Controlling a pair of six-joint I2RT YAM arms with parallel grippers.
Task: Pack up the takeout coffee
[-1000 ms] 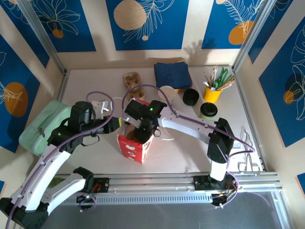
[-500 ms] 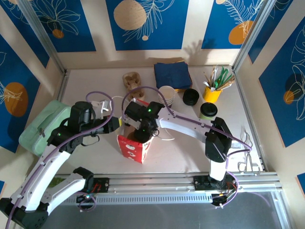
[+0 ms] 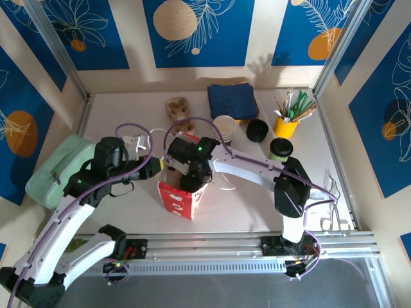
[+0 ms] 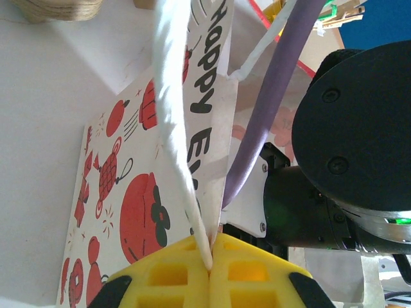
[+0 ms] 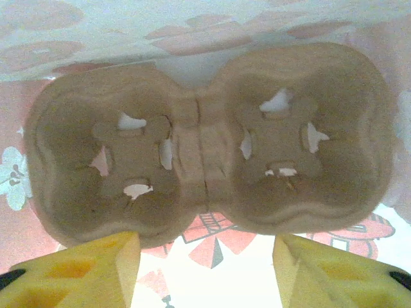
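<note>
Now, cup (image 3: 225, 124) as we see it: tapered paper, white rim, near tabletop's (image 3: 125, 110) far edge
Left gripper (image 4: 210, 256): pinching bag handle (image 4: 173, 128)
Right gripper (image 5: 205, 253): fingers spread over pulp carrier (image 5: 205, 141)

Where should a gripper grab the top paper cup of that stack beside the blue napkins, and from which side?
Probably its white rim, one finger inside and one outside, coming down from above. The top paper cup seems to stand mouth up, nested in the stack, so little of its wall is exposed.
</note>
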